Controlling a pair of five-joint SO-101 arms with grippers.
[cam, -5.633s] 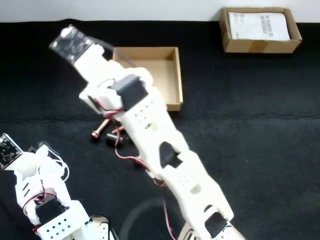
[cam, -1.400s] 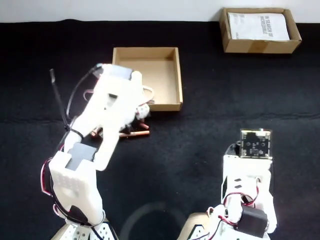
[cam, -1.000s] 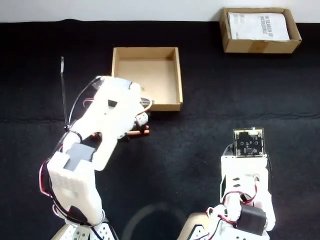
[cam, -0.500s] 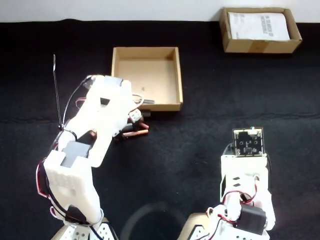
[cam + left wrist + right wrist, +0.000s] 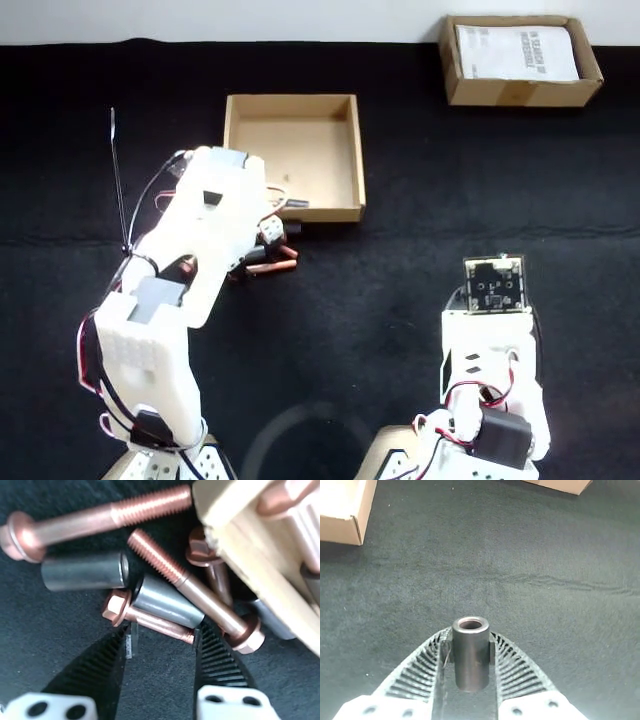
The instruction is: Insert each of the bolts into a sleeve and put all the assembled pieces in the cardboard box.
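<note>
Looks straight down from overhead on the table [image 5: 450, 200], cardboard box [image 5: 295, 140] upper centre-left. Peers from the left wrist, very near, at bolts [image 5: 100, 517] beside that box — faces forward-down from the right wrist, sharing the box's corner.

bolts [image 5: 100, 517] and sleeves [image 5: 82, 571] lie just in front of the cardboard box [image 5: 330, 211]; 2nd box [image 5: 520, 92] farther back, right.

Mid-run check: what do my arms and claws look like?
The left arm and right arm are white plastic shells with perforated panels, dark servo blocks and loose red, black and white wires. The left claw has black ribbed fingers on white bases with screw holes; the right claw looks paler, also ribbed.
</note>
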